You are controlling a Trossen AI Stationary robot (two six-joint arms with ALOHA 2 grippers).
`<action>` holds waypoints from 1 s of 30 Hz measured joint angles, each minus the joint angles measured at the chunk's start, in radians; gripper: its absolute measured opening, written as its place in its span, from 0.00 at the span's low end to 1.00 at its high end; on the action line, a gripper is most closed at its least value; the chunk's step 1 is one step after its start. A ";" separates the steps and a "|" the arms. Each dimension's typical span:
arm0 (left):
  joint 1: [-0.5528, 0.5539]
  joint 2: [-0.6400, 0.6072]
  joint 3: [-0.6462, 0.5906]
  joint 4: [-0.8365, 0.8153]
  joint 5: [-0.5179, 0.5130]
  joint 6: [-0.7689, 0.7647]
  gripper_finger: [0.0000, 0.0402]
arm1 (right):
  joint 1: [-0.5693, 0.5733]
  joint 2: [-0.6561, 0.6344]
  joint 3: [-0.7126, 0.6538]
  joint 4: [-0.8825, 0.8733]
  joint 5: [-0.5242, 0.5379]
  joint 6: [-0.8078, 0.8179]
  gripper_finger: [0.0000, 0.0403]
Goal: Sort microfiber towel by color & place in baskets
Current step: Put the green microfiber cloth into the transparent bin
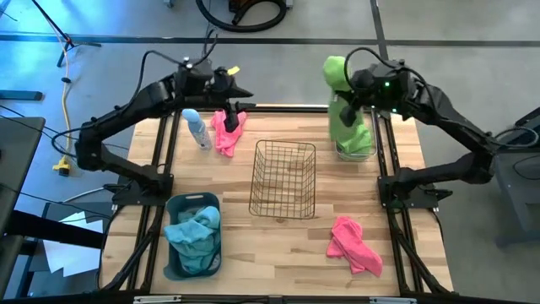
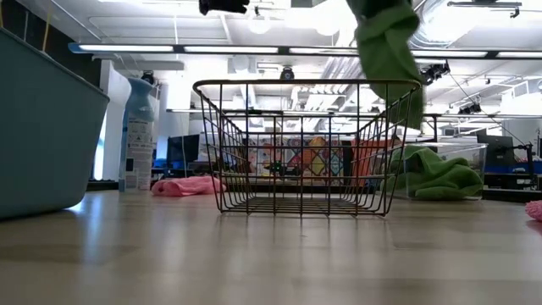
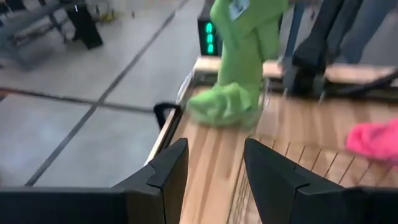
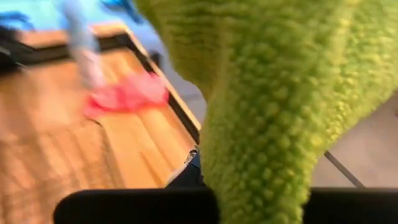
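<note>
Right gripper [image 1: 344, 91] was what I watched first: it was clamped on a green towel [image 1: 336, 76], held up over the clear plastic bin [image 1: 354, 145] at the table's far right, with the cloth hanging down toward more green towels [image 2: 432, 176] already heaped in that bin. From its own wrist camera I saw green pile filling about the right half of the frame.

My left gripper [image 1: 239, 95] sat at the far edge of the table, above a pink towel [image 1: 226, 131] lying on the wood just beside the pale blue spray bottle [image 1: 197, 128]. Its fingers [image 3: 163, 171] stood partly apart with nothing between them.

I saw the copper wire basket [image 1: 283, 177] standing mid-table, and I could make out no towel in it. At the near left, the grey-blue tub [image 1: 175, 253] held teal towels [image 1: 197, 232] mounded above its rim. A second pink towel [image 1: 354, 245] lay on the table near the right front, well apart from every basket.
</note>
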 joint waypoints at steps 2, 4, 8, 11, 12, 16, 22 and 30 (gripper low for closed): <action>-0.001 -0.048 -0.100 0.104 0.003 -0.040 0.36 | -0.028 -0.016 -0.001 -0.047 0.046 0.003 0.00; 0.000 -0.093 -0.196 0.192 0.001 -0.085 0.36 | -0.058 -0.039 -0.022 -0.046 0.069 0.013 0.00; 0.000 -0.179 -0.344 0.307 -0.008 -0.170 0.36 | -0.115 -0.139 -0.194 0.075 0.071 0.066 0.00; 0.000 -0.234 -0.416 0.349 -0.009 -0.229 0.36 | -0.153 -0.223 -0.372 0.229 0.079 0.142 0.00; 0.000 -0.249 -0.430 0.356 -0.009 -0.241 0.36 | -0.166 -0.240 -0.420 0.275 0.093 0.177 0.00; 0.000 -0.289 -0.458 0.415 -0.032 -0.271 0.36 | -0.226 -0.235 -0.536 0.331 0.176 0.299 0.00; 0.000 -0.298 -0.458 0.476 -0.064 -0.271 0.36 | -0.286 -0.123 -0.567 0.337 0.266 0.331 0.00; -0.012 -0.297 -0.458 0.459 -0.064 -0.310 0.36 | -0.315 -0.003 -0.567 0.284 0.227 0.378 0.00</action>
